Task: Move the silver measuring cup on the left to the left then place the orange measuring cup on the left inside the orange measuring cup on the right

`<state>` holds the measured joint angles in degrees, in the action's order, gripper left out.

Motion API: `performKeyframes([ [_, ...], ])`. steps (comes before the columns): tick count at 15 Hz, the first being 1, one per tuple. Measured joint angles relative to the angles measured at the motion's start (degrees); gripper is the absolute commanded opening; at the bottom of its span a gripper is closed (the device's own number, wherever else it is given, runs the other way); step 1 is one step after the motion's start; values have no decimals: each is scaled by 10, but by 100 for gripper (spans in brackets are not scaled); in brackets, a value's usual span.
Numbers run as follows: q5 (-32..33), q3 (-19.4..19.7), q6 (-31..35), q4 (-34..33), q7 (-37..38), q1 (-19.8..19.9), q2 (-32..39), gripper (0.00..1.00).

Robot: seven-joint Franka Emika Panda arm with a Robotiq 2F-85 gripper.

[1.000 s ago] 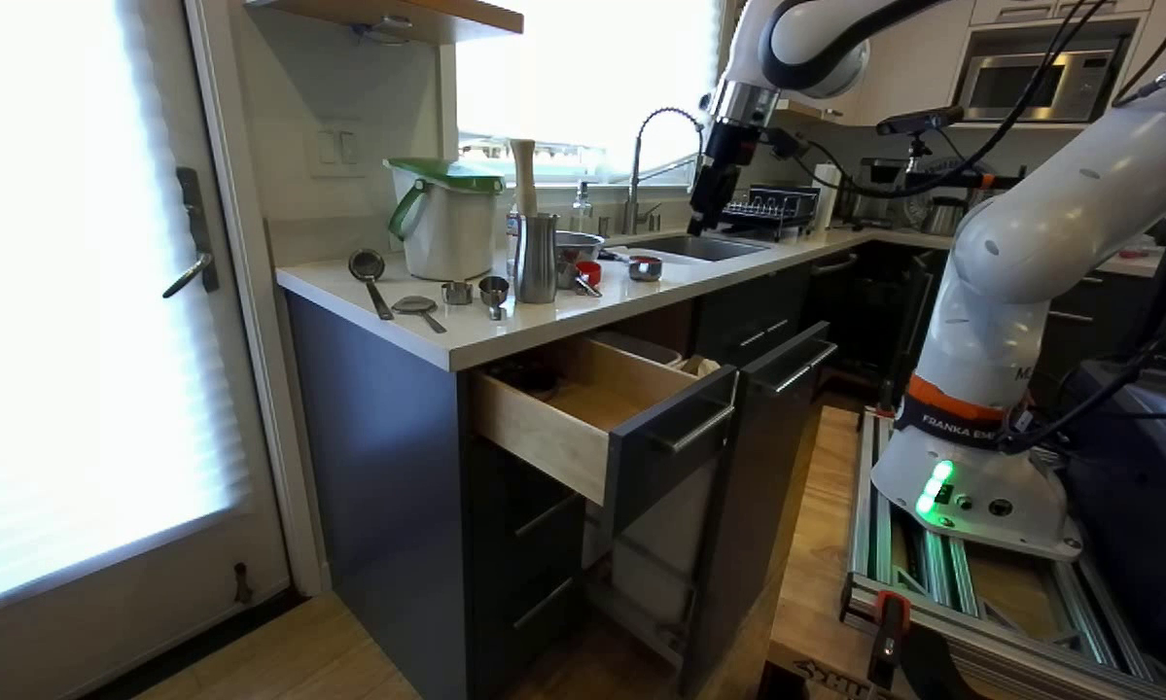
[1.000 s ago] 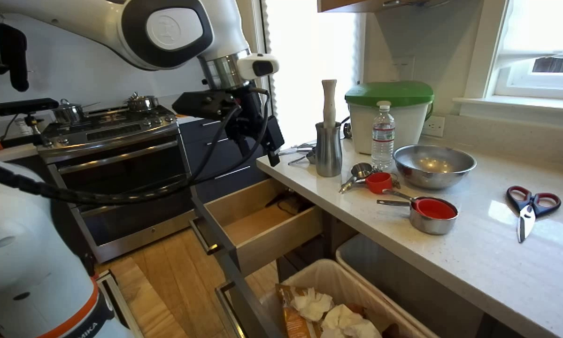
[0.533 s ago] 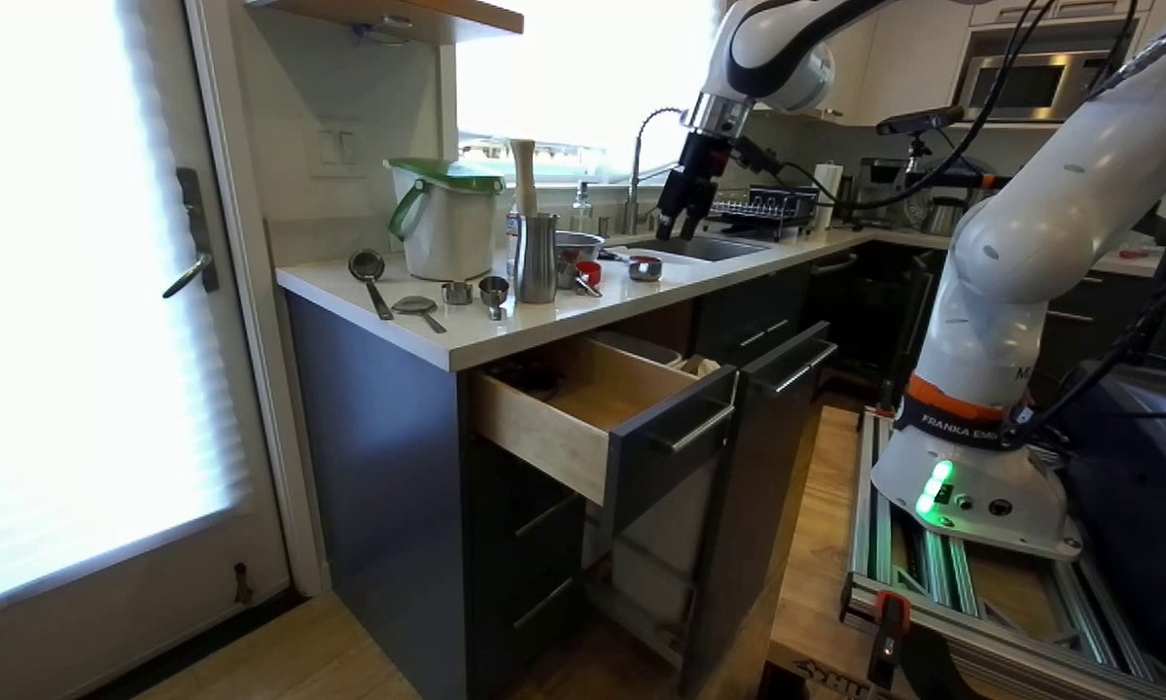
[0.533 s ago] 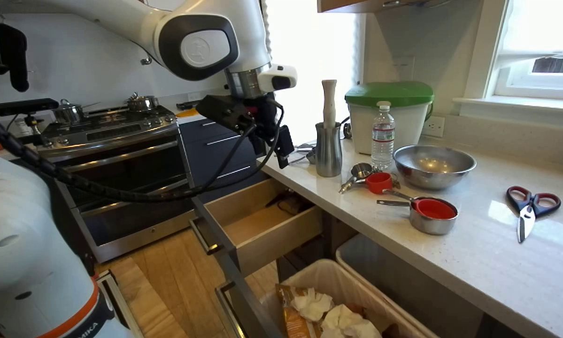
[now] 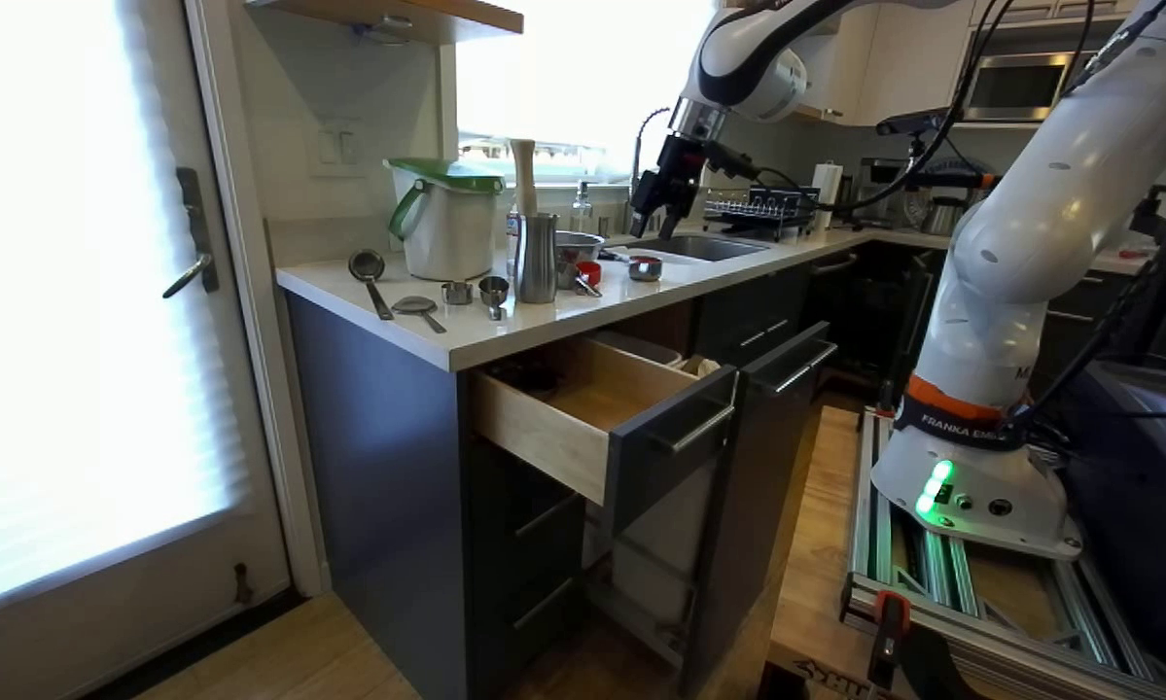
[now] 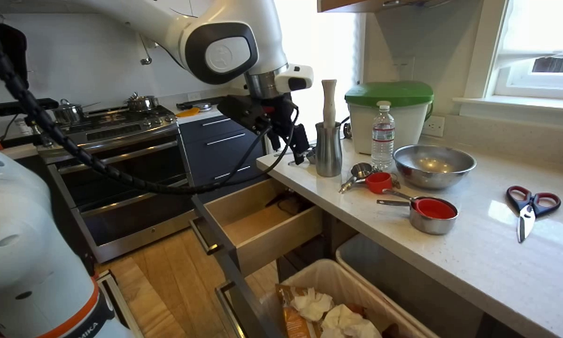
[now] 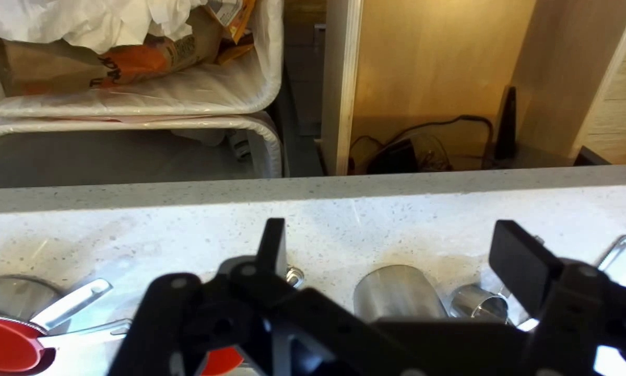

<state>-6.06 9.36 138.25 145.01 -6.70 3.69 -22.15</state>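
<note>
A red-orange measuring cup stands on the counter, with a silver measuring cup beside it. To their right, another red-orange cup sits inside a larger silver cup; this pair also shows in the wrist view, red cup and silver cup. The left red cup is mostly hidden behind the gripper in the wrist view. My gripper is open and empty, with its fingers wide apart. It is raised above the counter's front edge in both exterior views, apart from the cups.
A metal tumbler with a wooden muddler stands near the gripper. A water bottle, steel bowl, green-lidded bin and scissors are on the counter. More silver cups lie beyond the tumbler. An open drawer juts out below.
The arm has swung over the counter's front edge: leftward in one exterior view, rightward in the other, closer to the tumbler. The cups and other objects have not moved.
</note>
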Motion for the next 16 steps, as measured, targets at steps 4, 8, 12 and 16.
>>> performKeyframes([
  [4,0,0,0,-4,0,0,3,100],
  [8,1,-1,0,-15,0,1,13,100],
  [12,1,-1,13,-49,0,1,56,100],
  [16,1,-1,29,-88,0,1,113,100],
])
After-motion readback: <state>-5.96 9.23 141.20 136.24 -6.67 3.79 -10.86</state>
